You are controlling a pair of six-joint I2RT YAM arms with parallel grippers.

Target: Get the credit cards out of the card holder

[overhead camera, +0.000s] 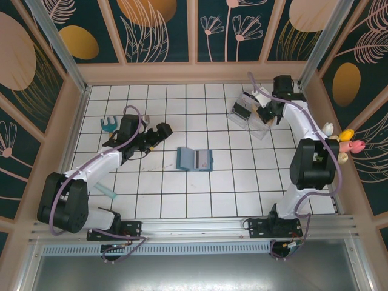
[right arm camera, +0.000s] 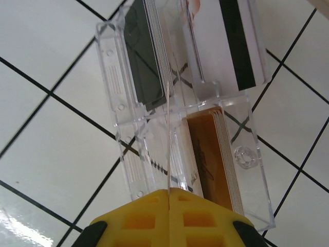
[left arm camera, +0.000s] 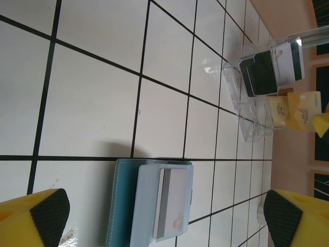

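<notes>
On your far left, a small teal claw-shaped piece [overhead camera: 109, 124] lies on the tiled desk [overhead camera: 157, 200], just behind the left arm. The left end effector [overhead camera: 162, 130] hangs over bare tiles left of centre, with its jaws spread wide and nothing between them. In its wrist view the two black pads [left arm camera: 49, 213] sit at opposite bottom corners of the picture.

Near the middle of the desk you find the card holder [overhead camera: 188, 159]. It lies open and flat, with its teal half on the left. A grey striped card [overhead camera: 204, 159] is tucked in the right half. From the left wrist you see that card [left arm camera: 172, 206] poking out of a pale pocket, beside the teal cover [left arm camera: 123, 206].

Further right and toward the back sits a clear plastic tray [overhead camera: 233, 118] holding stacks of cards in separate compartments. In the right wrist view, dark ones are at upper left and orange-brown ones at lower right.

The right end effector [overhead camera: 267, 116] hovers directly above that tray. Its yellow jaws [right arm camera: 168, 193] are pressed together on the yellow card [left arm camera: 303, 105]. From the right wrist, you see this card edge-on as a thin line [right arm camera: 168, 134] over the tray's dividers.

At the far right edge, a few small pink, yellow and white toys [overhead camera: 344, 144] rest on the wooden frame.
</notes>
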